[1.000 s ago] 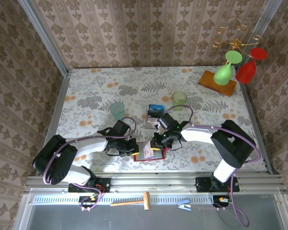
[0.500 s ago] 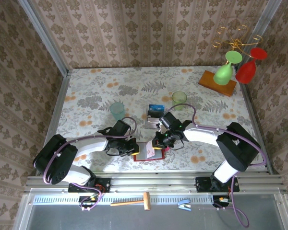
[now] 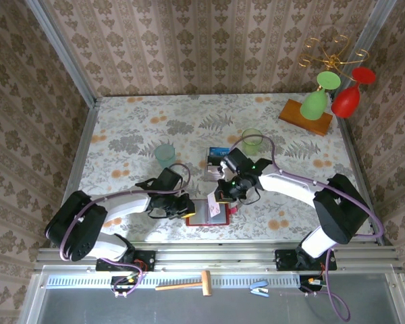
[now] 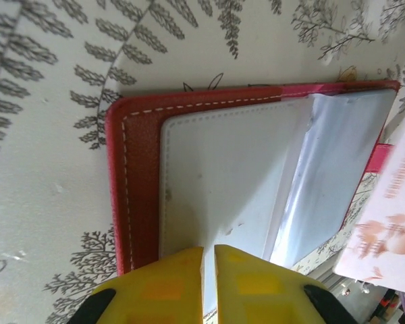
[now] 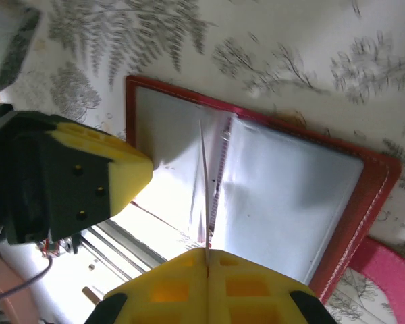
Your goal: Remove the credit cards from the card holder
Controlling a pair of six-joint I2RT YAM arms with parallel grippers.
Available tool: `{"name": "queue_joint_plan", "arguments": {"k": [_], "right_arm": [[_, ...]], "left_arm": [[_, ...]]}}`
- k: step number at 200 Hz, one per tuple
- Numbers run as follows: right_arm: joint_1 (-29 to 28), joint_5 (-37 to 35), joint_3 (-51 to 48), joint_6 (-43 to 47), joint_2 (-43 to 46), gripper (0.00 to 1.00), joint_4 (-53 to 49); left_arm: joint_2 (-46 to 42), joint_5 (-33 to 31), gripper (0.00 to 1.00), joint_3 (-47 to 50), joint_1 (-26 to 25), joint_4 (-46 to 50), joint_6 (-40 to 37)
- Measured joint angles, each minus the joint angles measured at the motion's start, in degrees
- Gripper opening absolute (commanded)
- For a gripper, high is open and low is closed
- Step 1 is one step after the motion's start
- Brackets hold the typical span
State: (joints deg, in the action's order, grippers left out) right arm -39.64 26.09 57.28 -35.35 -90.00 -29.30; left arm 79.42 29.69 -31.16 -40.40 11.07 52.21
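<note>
The red card holder [image 3: 200, 216] lies open near the table's front edge, its grey inside [image 4: 223, 169] facing up. My left gripper [image 3: 187, 208] rests on its left page, fingers [image 4: 169, 283] all but shut with only a slit between them and nothing pinched. My right gripper [image 3: 219, 200] is shut on the pale pinkish-white credit card [image 3: 214, 210], held edge-on [image 5: 204, 196] just above the holder's middle fold [image 5: 290, 202]. The same card appears at the right of the left wrist view [image 4: 385, 223]. A dark blue card [image 3: 219, 150] lies at the clear box.
A clear plastic box [image 3: 214, 163] stands just behind the holder. A teal cup [image 3: 165, 155] is back left and a green cup [image 3: 251, 138] back right. A wooden stand [image 3: 305, 116] with coloured glasses is at the far right. The metal front rail [image 3: 216, 251] runs close below.
My right gripper has pulled back and up a little with the pale card, drawing it clear of the holder's pocket. The left gripper stays on the holder, its jaws eased slightly apart.
</note>
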Motion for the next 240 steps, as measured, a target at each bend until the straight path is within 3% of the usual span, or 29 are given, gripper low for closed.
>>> {"name": "queue_joint_plan", "arguments": {"k": [67,128,174,240], "right_arm": [[0.0,-8.9,15.0,30.4,-1.0,0.0,-19.5],[0.0,-15.1,29.8,55.2,-10.5,0.0,-33.9],[0.1,-17.8,39.7,65.1,-16.1,0.0,-39.8],[1.8,-18.9,52.5,71.7,-23.0,0.0,-45.6]], "left_arm": [[-5.0,-0.3,0.18,0.0,1.6,0.6,0.0],[-8.4,-0.9,0.18,0.1,2.7,2.5,0.0],[-10.3,-1.2,0.19,0.7,3.8,3.2,0.0],[-12.4,-1.2,0.19,1.2,6.1,4.3,0.0]]}}
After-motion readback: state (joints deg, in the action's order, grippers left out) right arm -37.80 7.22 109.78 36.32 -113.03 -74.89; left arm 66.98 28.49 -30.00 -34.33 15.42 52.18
